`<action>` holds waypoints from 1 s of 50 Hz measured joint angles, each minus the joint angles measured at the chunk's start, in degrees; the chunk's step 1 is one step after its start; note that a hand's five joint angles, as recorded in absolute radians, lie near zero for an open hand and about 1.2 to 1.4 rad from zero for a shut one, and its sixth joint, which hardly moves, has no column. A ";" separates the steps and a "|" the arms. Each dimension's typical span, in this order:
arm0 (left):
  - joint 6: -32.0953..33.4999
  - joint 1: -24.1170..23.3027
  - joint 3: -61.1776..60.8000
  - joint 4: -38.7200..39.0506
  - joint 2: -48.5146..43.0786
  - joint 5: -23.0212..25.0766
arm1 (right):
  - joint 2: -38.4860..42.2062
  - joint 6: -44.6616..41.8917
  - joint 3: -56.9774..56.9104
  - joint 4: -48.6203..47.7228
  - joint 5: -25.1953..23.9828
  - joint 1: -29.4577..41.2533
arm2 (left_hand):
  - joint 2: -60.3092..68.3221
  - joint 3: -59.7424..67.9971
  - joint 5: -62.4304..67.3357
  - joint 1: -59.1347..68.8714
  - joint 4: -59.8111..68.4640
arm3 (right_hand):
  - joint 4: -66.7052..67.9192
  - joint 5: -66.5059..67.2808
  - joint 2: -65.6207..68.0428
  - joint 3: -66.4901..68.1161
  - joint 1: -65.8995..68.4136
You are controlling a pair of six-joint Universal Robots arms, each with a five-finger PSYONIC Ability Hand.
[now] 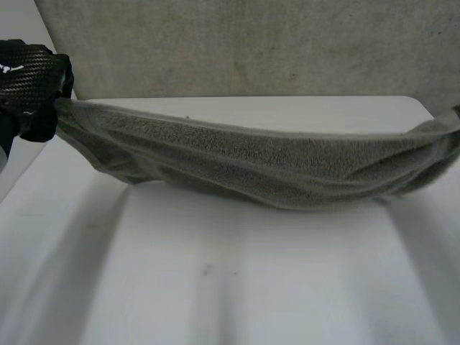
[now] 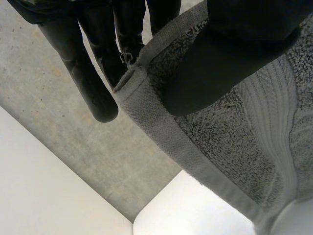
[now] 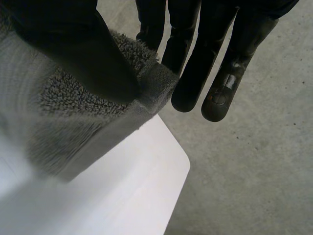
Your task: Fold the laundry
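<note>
A grey-green towel (image 1: 266, 162) hangs stretched between my two hands above the white table (image 1: 237, 280), sagging in the middle. My left hand (image 1: 32, 86) holds its left end. In the left wrist view the thumb (image 2: 230, 54) presses a hemmed corner of the towel (image 2: 215, 132) against the fingers (image 2: 93, 73). In the right wrist view my right hand's thumb (image 3: 88, 54) pinches the other corner of the towel (image 3: 73, 112) against the fingers (image 3: 195, 63). That end reaches the right side of the head view.
Concrete floor (image 1: 251, 47) lies beyond the table's far edge. A rounded table corner (image 3: 176, 161) sits below my right hand, and another table corner (image 2: 166, 215) lies below my left hand.
</note>
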 measured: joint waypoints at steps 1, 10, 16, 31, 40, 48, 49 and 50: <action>-0.01 0.30 -0.10 -0.22 -0.02 0.20 | 0.12 -0.24 -0.12 0.14 0.03 0.02 | 0.00 0.00 0.00 0.00 0.00 | 0.00 0.00 0.00 0.00 0.00; 0.08 3.50 -3.80 0.35 -9.37 1.27 | 6.35 -5.98 5.59 -0.40 1.84 1.32 | 0.01 0.01 0.00 0.42 0.02 | 0.00 0.02 0.00 0.00 0.00; 0.32 2.70 0.10 1.98 -22.30 1.40 | 14.89 -8.77 4.41 -1.19 7.09 4.81 | 0.03 0.03 0.00 0.43 0.02 | 0.00 0.03 0.00 0.00 -0.02; -6.32 -1.13 49.26 11.96 -42.94 -2.45 | 21.68 2.32 -19.85 -39.65 21.50 14.91 | 0.05 0.05 0.00 0.49 0.04 | 0.00 0.04 0.00 0.00 -0.02; -13.84 -0.57 50.52 20.68 -38.22 -4.74 | 16.87 6.21 -12.54 -51.15 20.80 14.94 | 0.05 0.05 0.25 0.78 0.04 | 0.00 0.05 0.00 0.15 -0.02; -13.99 0.16 31.38 22.19 -37.62 -4.02 | 19.21 6.48 -2.16 -46.10 16.37 14.86 | 0.05 0.06 0.25 0.78 0.04 | 0.00 0.05 0.00 0.16 -0.02; -13.95 0.19 29.41 22.71 -37.73 -3.92 | 19.58 6.47 -1.22 -45.88 15.91 14.86 | 0.05 0.06 0.26 0.78 0.04 | 0.00 0.05 0.00 0.16 -0.02; -13.87 0.25 25.32 24.01 -38.00 -3.65 | 20.40 6.44 0.95 -45.52 14.78 14.85 | 0.05 0.06 0.25 0.78 0.04 | 0.00 0.05 0.00 0.19 -0.02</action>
